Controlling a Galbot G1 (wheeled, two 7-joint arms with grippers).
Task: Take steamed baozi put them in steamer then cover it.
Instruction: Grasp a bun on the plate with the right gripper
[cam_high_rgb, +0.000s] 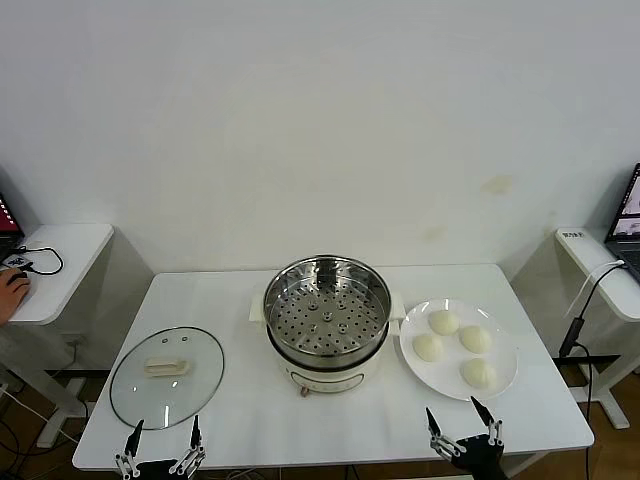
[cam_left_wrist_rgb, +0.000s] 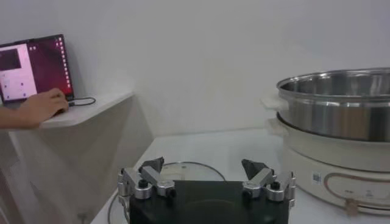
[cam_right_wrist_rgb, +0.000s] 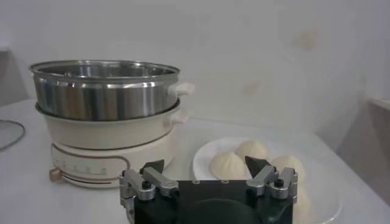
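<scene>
Lying on a plate (cam_high_rgb: 505, 345), 4 steamed baozi (cam_high_rgb: 444, 322) sit just beyond the right hand (cam_high_rgb: 464, 417), fingers apart.

The round shiny stainless-steel steamer pot (cam_high_rgb: 327, 305) is silver, its inner tray dotted with rows of small dark holes, and sits on a cream-white base. Four smooth cream-white steamed baozi buns (cam_high_rgb: 444, 322) lie on a flat white round plate (cam_high_rgb: 502, 388). The round clear glass cover (cam_high_rgb: 166, 376) has a dark metal rim and a cream-white bar handle. The tabletop (cam_high_rgb: 240, 400) is plain white.
</scene>
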